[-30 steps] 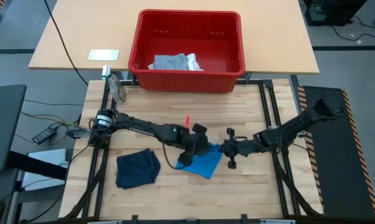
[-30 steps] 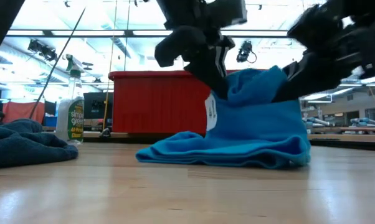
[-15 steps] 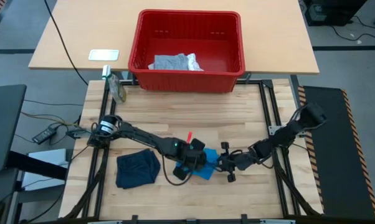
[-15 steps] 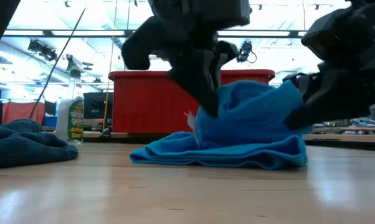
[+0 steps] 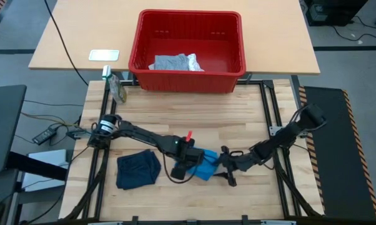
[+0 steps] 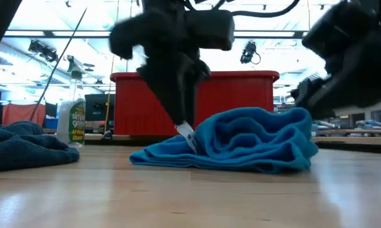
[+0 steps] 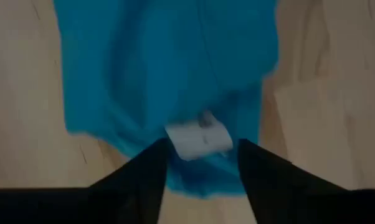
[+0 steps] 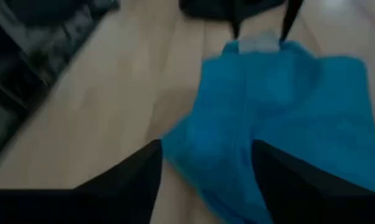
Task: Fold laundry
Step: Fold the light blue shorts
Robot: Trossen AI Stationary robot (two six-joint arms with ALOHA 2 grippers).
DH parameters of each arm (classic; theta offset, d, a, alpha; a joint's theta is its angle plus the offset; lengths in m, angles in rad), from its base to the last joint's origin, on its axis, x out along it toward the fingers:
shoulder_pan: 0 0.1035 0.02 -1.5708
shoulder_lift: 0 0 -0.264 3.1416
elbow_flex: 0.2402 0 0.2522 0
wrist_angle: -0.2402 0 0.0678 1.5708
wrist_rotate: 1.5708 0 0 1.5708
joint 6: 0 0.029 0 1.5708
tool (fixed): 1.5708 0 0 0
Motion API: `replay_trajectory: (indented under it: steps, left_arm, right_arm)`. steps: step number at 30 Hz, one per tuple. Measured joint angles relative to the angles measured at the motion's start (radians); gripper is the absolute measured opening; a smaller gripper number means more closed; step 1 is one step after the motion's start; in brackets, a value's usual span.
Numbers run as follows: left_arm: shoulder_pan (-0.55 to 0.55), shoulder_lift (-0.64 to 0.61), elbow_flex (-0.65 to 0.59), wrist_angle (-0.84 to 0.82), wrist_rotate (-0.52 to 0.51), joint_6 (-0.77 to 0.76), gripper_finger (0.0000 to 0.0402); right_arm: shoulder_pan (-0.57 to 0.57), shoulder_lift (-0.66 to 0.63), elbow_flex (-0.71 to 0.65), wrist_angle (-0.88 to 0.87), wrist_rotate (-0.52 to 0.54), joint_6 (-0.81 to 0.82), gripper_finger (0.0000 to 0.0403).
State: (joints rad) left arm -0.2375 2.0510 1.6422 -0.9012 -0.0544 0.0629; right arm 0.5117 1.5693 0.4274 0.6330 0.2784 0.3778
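Blue cloth, bright, the blue garment [image 5: 206, 169] lies crumpled low of centre in the high frame, on the wooden table [image 5: 175, 112], between my two grippers. Its long axis runs roughly left to right in the low view, a low flat edge toward the left and a bunched hump toward the right; a white tag [image 6: 189, 136] sticks out at its left side. My left gripper [image 5: 187, 164] sits at the cloth's left edge, fingers [image 7: 144, 180] parted with the tag and a fold of blue showing between them, not pinched. My right gripper [image 5: 227, 170] is just beside the cloth's right edge, fingers [image 8: 128, 180] spread apart over blue fabric, gripping nothing. Navy garment [image 5: 138, 170] lies bunched to the left, apart from the blue one, near the lower left of the tabletop. Bare wood shows above the blue garment, up to the red basket [image 5: 187, 50] at top centre, and along the lower edge of the table. Grey and white cloth [image 5: 175, 62] rests inside the basket. Spray bottle [image 5: 117, 87] stands at the table's upper left corner.
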Motion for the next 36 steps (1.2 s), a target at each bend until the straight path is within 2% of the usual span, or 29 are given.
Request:
replay_trajectory:
  steps: [2, 5, 8, 11, 14, 21, 24, 31, 36]
  left_arm:
    - [0.0, -0.02, 0.0, -0.032, 0.016, 0.0, 0.0219]
    - [0.008, -0.059, 0.0, 0.006, 0.022, -0.033, 0.0238]
    - [0.028, -0.091, 0.0, 0.078, 0.024, -0.15, 0.0241]
    - [0.075, -0.106, 0.001, 0.09, 0.046, -0.325, 0.0242]
    - [0.133, -0.1, -0.001, 0.089, 0.132, -0.417, 0.0243]
    - [0.251, -0.058, 0.001, 0.2, 0.287, -0.451, 0.0243]
    - [0.29, -0.018, 0.0, 0.189, 0.346, -0.455, 0.0243]
    - [0.302, 0.049, -0.002, 0.182, 0.469, -0.443, 0.0243]
    - [0.311, 0.083, -0.002, 0.209, 0.53, -0.438, 0.0243]
  right_arm:
    - [-0.001, -0.039, 0.0, -0.003, 0.004, 0.038, 0.0272]
    - [-0.01, -0.091, 0.0, -0.043, 0.051, 0.153, 0.0279]
    - [-0.04, -0.14, 0.0, -0.16, 0.114, 0.469, 0.0272]
    - [-0.069, -0.182, 0.0, -0.295, 0.12, 0.808, 0.0262]
    - [-0.069, -0.216, 0.0, -0.36, 0.127, 0.964, 0.0256]
    - [-0.065, -0.254, 0.0, -0.499, 0.088, 1.152, 0.0254]
    - [-0.052, -0.236, 0.0, -0.528, 0.053, 1.223, 0.0254]
    - [-0.009, -0.196, 0.001, -0.512, 0.066, 1.326, 0.0254]
    - [-0.004, -0.161, 0.001, -0.475, 0.086, 1.333, 0.0254]
